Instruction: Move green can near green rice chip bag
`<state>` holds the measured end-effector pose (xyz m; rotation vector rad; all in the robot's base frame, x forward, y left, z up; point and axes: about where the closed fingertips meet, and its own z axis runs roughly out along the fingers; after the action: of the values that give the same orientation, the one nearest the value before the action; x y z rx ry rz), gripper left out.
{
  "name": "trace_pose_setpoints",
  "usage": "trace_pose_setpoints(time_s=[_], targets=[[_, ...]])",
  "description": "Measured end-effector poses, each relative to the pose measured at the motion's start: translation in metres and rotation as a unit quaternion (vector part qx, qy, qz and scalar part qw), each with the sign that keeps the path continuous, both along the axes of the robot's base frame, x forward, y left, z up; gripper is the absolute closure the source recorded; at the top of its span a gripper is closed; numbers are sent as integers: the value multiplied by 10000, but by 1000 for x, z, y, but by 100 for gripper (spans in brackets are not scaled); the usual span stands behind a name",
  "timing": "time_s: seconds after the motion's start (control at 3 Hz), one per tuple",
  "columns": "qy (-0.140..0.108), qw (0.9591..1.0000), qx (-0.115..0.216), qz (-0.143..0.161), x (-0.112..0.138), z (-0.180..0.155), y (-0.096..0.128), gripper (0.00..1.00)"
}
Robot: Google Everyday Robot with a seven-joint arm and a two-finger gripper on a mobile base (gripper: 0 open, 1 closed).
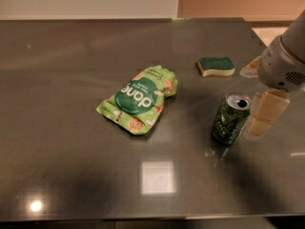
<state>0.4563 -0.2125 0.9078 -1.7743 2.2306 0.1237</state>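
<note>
Small dark green metal drink can (230, 119) stands on the dark grey glossy table (71, 166), right of centre, apart from the light green wrinkly rice chip bag (138, 99) to its left. Cream-coloured gripper (261, 120) hangs just right of the can; it is wide open. Green-topped sponge (216, 66) lies farther back.

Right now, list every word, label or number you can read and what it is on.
"dang", large white letters, upside down, last letter uncertain: on the green rice chip bag.
Smaller print under it: too blurred.
On the green can: nothing readable.
On the gripper, right of the can: no text.
On the sponge: none.
</note>
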Motion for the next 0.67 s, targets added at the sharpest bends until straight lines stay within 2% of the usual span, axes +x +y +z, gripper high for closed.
trace_pose_setpoints(time_s=[0.33,0.67], targets=[[83,9999,87,43,-4,-5,2,23],[196,9995,234,113,-7,-7,9,46]])
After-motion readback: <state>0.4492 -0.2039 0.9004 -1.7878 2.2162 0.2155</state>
